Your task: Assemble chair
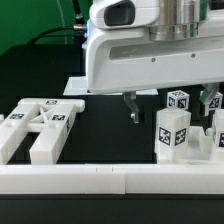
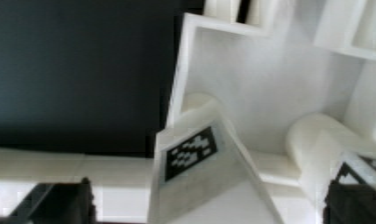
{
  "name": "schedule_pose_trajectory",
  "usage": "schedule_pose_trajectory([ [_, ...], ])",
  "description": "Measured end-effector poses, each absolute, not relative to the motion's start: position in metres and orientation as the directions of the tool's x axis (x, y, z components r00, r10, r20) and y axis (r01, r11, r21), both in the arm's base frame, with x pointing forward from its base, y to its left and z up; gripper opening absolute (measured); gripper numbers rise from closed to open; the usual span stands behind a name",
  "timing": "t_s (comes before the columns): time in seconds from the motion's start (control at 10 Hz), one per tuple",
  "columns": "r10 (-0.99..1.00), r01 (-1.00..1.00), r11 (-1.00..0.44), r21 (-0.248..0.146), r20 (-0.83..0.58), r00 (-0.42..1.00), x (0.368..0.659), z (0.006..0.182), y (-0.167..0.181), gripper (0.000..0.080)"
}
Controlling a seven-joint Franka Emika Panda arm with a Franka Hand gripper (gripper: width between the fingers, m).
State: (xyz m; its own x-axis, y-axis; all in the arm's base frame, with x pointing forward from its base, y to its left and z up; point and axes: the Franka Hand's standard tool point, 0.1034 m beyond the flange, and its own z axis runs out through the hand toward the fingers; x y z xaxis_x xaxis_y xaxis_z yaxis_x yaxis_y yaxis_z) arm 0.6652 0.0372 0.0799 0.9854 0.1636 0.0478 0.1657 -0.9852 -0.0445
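gripper (image 1: 172, 112): jaws wide apart | chair block (image 1: 172, 133): upright; near

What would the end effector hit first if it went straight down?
Most likely the upright tagged chair part, which the wrist view shows dead ahead of the open end effector; depth is unclear.

A: What material is all this?
B: White plastic, by the look. The slotted back frame (image 1: 42, 140) at the exterior view's left is smooth with a dull sheen; the upright block (image 1: 185, 135) at its right looks the same.
A: And the tag on that block?
B: The tag (image 1: 169, 138) is a flat, matt black-and-white print.
A: The rest?
B: The robot arm (image 1: 130, 48) along the top of the frame is glossy white, with bright highlights. The tabletop (image 1: 100, 125) is black and matt; whether cloth or board, I cannot tell.
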Motion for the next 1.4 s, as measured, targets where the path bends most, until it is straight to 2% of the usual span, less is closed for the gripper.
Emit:
schedule_pose_trajectory([
  [0.4, 0.361, 0.362, -0.932, -0.027, 0.052, 0.931, 0.665, 0.0802, 0.0372, 0.0649],
  [0.5, 0.353, 0.355, -0.935, -0.027, 0.052, 0.934, 0.6649, 0.0799, 0.037, 0.0559],
  [0.6, 0.353, 0.355, -0.935, -0.027, 0.051, 0.934, 0.6648, 0.0797, 0.0368, 0.0424],
  [0.7, 0.348, 0.35, -0.937, -0.028, 0.051, 0.936, 0.6648, 0.0796, 0.0368, 0.0424],
  [0.8, 0.331, 0.333, -0.943, -0.029, 0.051, 0.942, 0.6648, 0.0796, 0.0368, 0.0286],
  [1.1, 0.172, 0.174, -0.984, -0.039, 0.048, 0.984, 0.666, 0.0797, 0.0368, 0.0287],
  [1.4, -0.08, -0.078, -0.995, -0.057, 0.041, 0.996, 0.6669, 0.0799, 0.0369, 0.0287],
])
